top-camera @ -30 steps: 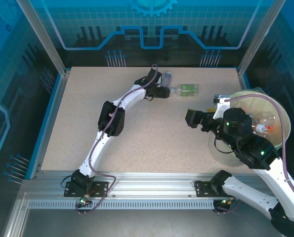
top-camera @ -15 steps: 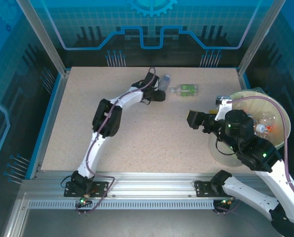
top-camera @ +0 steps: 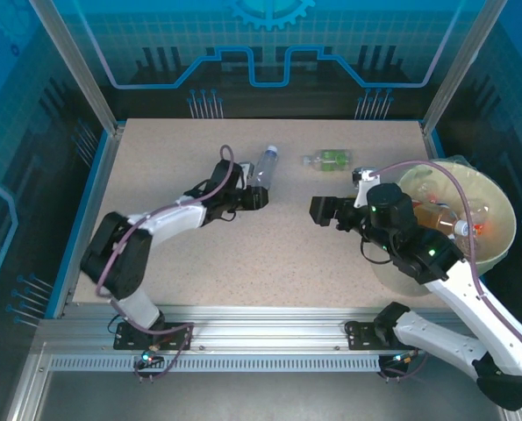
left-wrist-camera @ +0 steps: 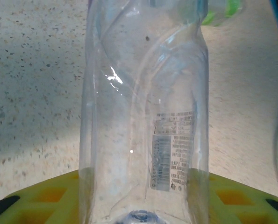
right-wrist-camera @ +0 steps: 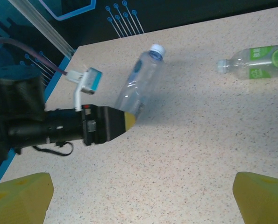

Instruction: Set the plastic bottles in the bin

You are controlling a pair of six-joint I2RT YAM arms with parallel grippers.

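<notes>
A clear bottle [top-camera: 265, 167] with a pale blue-and-white cap is held at an angle above the speckled table [top-camera: 173, 263], its base clamped between the yellow pads [left-wrist-camera: 50, 196] of the left gripper [top-camera: 252, 196], whose jaws are closed tight on it. The pick-up step appears to be just complete. The next move calls for a handover to the right gripper, beside the pale yellow-green bin [top-camera: 504, 237] at the right edge, where other bottles [top-camera: 436, 213] already lie.

Just beyond, near the far edge, a green-labelled bottle [top-camera: 332, 159] lies on its side, untouched. The right gripper [top-camera: 316, 210] hangs near it with jaws spread wide and nothing in them, seemingly waiting to take the clear bottle.

In the left wrist view the clear bottle carries a small printed panel with what looks like a barcode. The text is too fine to read, and no brand name can be made out on the green label either.
</notes>
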